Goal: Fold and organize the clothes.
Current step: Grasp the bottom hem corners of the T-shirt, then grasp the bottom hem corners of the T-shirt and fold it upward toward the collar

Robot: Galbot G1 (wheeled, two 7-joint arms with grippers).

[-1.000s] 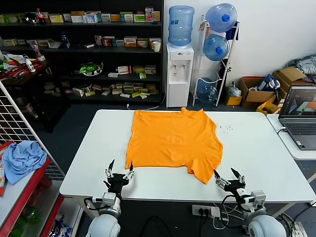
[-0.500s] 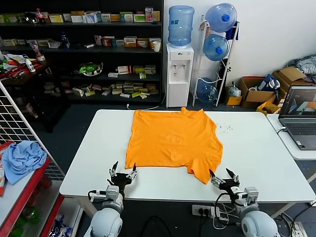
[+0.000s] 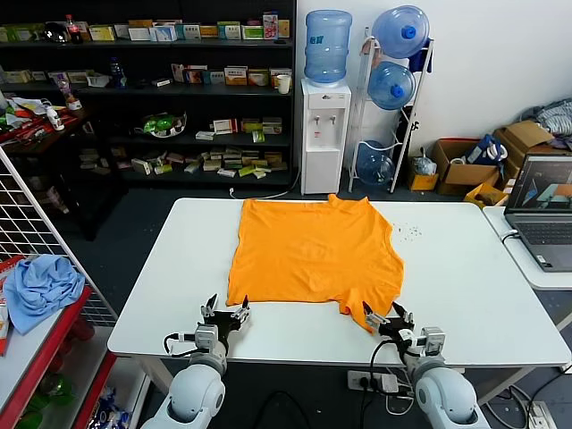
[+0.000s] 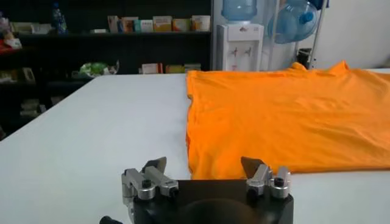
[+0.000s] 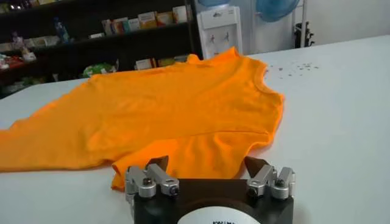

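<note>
I see the orange shirt [image 3: 313,252] lying flat in the middle of the white desk [image 3: 465,268]. Its neck points to the right side of the desk. One sleeve [image 3: 371,304] sticks out at the near corner of the shirt, on my right side.

My left claw [image 3: 225,315] sits low at the near edge of the desk, just in front of the shirt's near left corner. Its fingers [image 4: 155,165] stand apart and hold nothing. In the left wrist view the shirt's corner reaches in between the open fingers.

My right claw [image 3: 388,319] sits at the near edge of the desk too, right at the tip of that sleeve. Its fingers [image 5: 159,164] are spread, and the orange cloth [image 5: 201,152] reaches in between them. I cannot tell if they touch it. They have not pinched it.

Beyond the far edge of the desk stands a water cooler [image 3: 325,98]. A laptop [image 3: 542,210] sits on another desk to my right.
</note>
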